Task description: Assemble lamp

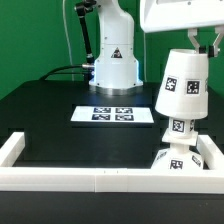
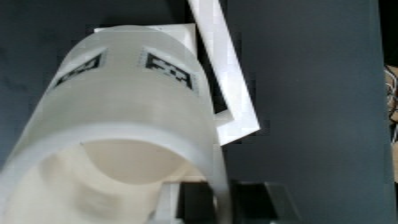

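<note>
exterior view frontal, wrist view close, both share shade (image 1: 183, 85)

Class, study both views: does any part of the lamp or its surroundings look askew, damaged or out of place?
The matte white tapered shade is tilted, not upright, as the gripper holds it above the round white bulb at the exterior view's right; it is not seated yet. Nothing looks damaged, and the marker board lies flat.
</note>
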Controlling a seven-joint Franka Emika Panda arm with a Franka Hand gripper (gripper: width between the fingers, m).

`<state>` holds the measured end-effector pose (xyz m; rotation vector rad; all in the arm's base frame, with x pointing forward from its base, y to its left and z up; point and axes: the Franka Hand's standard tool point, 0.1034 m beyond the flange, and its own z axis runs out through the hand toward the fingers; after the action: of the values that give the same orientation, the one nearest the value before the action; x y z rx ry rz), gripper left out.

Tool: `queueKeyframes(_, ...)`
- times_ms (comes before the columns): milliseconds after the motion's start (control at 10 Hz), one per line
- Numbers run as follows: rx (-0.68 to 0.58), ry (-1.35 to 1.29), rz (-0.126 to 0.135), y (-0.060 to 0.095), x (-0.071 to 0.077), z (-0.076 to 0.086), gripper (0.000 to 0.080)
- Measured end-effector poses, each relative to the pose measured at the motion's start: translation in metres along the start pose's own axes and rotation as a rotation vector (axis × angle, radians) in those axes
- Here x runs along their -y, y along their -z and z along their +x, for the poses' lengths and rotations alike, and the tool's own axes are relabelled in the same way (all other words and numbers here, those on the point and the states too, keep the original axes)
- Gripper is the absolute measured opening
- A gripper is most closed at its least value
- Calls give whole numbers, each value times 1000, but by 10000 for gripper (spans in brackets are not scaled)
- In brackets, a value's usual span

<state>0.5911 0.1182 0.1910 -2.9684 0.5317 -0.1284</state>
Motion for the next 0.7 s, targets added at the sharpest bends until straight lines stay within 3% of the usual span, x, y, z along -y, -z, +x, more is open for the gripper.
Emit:
queueKeyframes(500, 1, 1, -6, -8, -6, -2, 45)
queueKeyframes(700, 1, 10, -7, -8, -9, -1, 388)
